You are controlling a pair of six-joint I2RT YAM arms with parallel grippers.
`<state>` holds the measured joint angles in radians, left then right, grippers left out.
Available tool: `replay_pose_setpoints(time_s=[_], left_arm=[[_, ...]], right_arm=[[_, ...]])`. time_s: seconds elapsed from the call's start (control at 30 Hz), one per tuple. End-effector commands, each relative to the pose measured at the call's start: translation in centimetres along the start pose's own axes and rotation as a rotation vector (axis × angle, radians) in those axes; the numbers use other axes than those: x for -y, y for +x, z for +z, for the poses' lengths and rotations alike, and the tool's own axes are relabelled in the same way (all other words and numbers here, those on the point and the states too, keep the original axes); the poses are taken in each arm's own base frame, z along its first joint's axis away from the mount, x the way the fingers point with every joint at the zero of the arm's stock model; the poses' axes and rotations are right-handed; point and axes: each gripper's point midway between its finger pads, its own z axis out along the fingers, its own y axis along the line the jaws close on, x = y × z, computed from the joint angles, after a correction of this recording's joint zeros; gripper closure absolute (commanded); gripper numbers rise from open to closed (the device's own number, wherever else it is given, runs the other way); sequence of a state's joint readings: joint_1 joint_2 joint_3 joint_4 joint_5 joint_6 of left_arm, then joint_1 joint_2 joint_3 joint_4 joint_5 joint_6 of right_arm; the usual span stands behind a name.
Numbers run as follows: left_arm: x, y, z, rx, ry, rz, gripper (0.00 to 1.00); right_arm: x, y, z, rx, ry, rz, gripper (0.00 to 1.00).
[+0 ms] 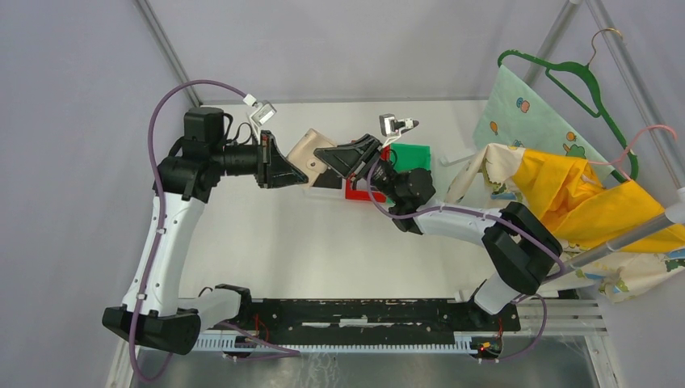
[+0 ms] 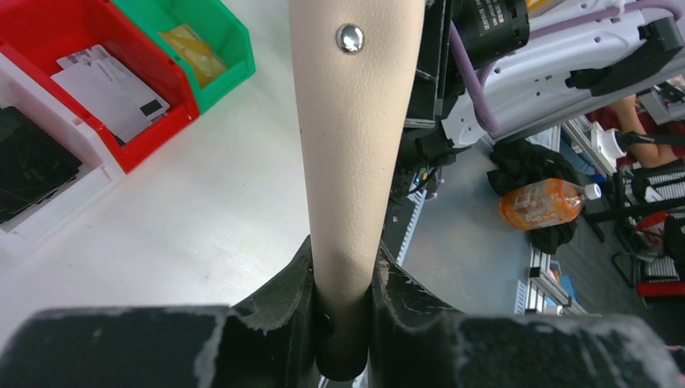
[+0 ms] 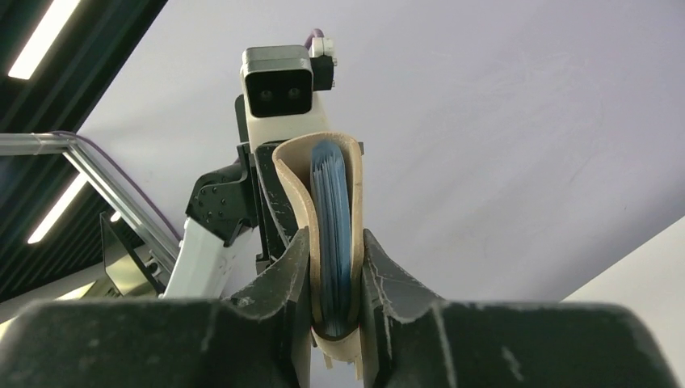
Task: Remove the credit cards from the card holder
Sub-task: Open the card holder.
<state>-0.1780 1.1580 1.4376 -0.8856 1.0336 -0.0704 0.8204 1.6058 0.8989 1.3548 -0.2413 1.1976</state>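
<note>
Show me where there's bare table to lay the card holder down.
Bare: the wide middle of the table, between left arm, right arm and base rail. Crowded: the far side, around the held card holder, red bin and green bin.

This looks like a robotics lab: two robot arms [image 1: 159, 242] are bolted to a white table [image 1: 323, 250] inside a booth of plain grey panels [image 1: 81, 121] and metal posts [image 1: 164, 44], with coloured plastic bins [image 2: 161, 121] nearby and strip lights [image 3: 40, 40] on the ceiling overhead.

Overhead camera looks down on the table [image 1: 323, 242]; both wrist cameras closely share the card holder [image 2: 355, 162].
</note>
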Motion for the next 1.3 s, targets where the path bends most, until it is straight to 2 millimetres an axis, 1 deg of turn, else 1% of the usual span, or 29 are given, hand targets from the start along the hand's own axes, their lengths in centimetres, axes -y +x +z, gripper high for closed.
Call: replay_pose_setpoints(time_s=[0.0, 0.1, 0.13, 0.2, 0.27, 0.3, 0.37, 0.43, 0.5, 0.57, 0.63, 0.7, 0.73, 0.77, 0.8, 0.83, 0.87, 0.9, 0.93, 0.97, 1.03, 1.07, 1.13, 1.2, 1.23, 1.27], left_arm=[[1.0, -0.2, -0.7, 0.006, 0.034, 0.162, 0.98], [1.0, 0.3, -0.9, -0.006, 0.025, 0.212, 0.98], [0.9, 0.3, -0.9, -0.009, 0.018, 0.211, 0.93], [1.0, 0.1, -0.9, -0.013, 0.03, 0.192, 0.66], [1.7, 0.0, -0.9, -0.022, 0.067, 0.168, 0.47], [2.1, -0.2, -0.9, -0.023, 0.084, 0.162, 0.44], [2.6, -0.4, -1.0, -0.02, 0.108, 0.164, 0.43], [3.0, -0.6, -1.1, -0.015, 0.123, 0.176, 0.44], [3.5, -0.5, -1.2, -0.014, 0.144, 0.181, 0.5], [3.5, -0.4, -1.3, -0.017, 0.152, 0.183, 0.62], [3.2, -0.1, -1.2, -0.023, 0.14, 0.179, 0.77], [2.7, 0.0, -1.2, -0.03, 0.114, 0.18, 0.91], [2.6, 0.1, -1.2, -0.035, 0.104, 0.181, 0.96], [2.5, 0.1, -1.2, -0.037, 0.09, 0.181, 0.98], [2.3, 0.1, -1.3, -0.037, 0.075, 0.183, 0.98], [2.1, 0.1, -1.4, -0.036, 0.056, 0.184, 0.98], [1.8, 0.0, -1.4, -0.035, 0.032, 0.178, 0.98], [1.1, -0.1, -1.4, -0.031, -0.008, 0.172, 0.98], [0.4, -0.3, -1.4, -0.025, -0.056, 0.164, 0.98], [-0.5, -0.4, -1.4, -0.02, -0.105, 0.15, 0.98], [-2.6, -0.8, -1.4, 0.001, -0.215, 0.109, 0.98], [-3.7, -0.9, -1.4, 0.011, -0.265, 0.085, 0.98], [-5.3, -0.9, -1.3, 0.034, -0.338, 0.025, 0.98], [-6.8, -0.4, -0.9, 0.045, -0.38, -0.03, 0.98], [-7.0, 0.0, -0.6, 0.037, -0.367, -0.052, 0.98], [-6.8, 0.3, -0.2, 0.026, -0.337, -0.069, 0.98]], right_arm=[[-2.9, -1.4, 0.3, 0.061, -0.096, 0.011, 0.8], [-3.3, -1.4, 0.1, 0.059, -0.118, 0.006, 0.82], [-3.5, -1.3, 0.0, 0.057, -0.125, 0.005, 0.84], [-3.7, -1.1, -0.2, 0.045, -0.134, -0.007, 0.88], [-3.7, -0.7, -0.4, 0.023, -0.14, -0.023, 0.9], [-3.7, -0.5, -0.6, 0.013, -0.144, -0.026, 0.91], [-3.9, -0.1, -0.9, -0.009, -0.162, -0.032, 0.91], [-4.0, 0.0, -1.2, -0.021, -0.173, -0.04, 0.92], [-4.2, -0.2, -1.5, -0.018, -0.182, -0.047, 0.92], [-4.4, -0.3, -1.5, -0.022, -0.188, -0.055, 0.91], [-4.5, -0.2, -1.2, -0.035, -0.194, -0.061, 0.85], [-4.1, -0.2, -0.8, -0.053, -0.175, -0.069, 0.82], [-3.7, -0.2, -0.7, -0.064, -0.156, -0.072, 0.79], [-3.6, -0.3, -0.6, -0.069, -0.143, -0.078, 0.7], [-3.0, -0.5, -0.6, -0.073, -0.119, -0.086, 0.56], [-2.4, -0.6, -0.7, -0.078, -0.085, -0.097, 0.46], [-1.3, -0.6, -0.8, -0.094, -0.027, -0.13, 0.37], [0.1, -0.6, -1.1, -0.11, 0.044, -0.184, 0.3], [1.0, -1.0, -1.3, -0.115, 0.112, -0.245, 0.26], [2.6, -1.1, -1.9, -0.145, 0.208, -0.342, 0.22], [4.2, -2.3, -3.0, -0.152, 0.368, -0.528, 0.2], [4.7, -2.5, -3.6, -0.165, 0.427, -0.605, 0.2], [4.6, -3.3, -4.3, -0.153, 0.487, -0.707, 0.21], [4.2, -3.1, -4.5, -0.163, 0.511, -0.797, 0.23], [3.9, -2.7, -4.4, -0.175, 0.509, -0.838, 0.25], [3.7, -2.4, -4.3, -0.179, 0.506, -0.867, 0.25]])
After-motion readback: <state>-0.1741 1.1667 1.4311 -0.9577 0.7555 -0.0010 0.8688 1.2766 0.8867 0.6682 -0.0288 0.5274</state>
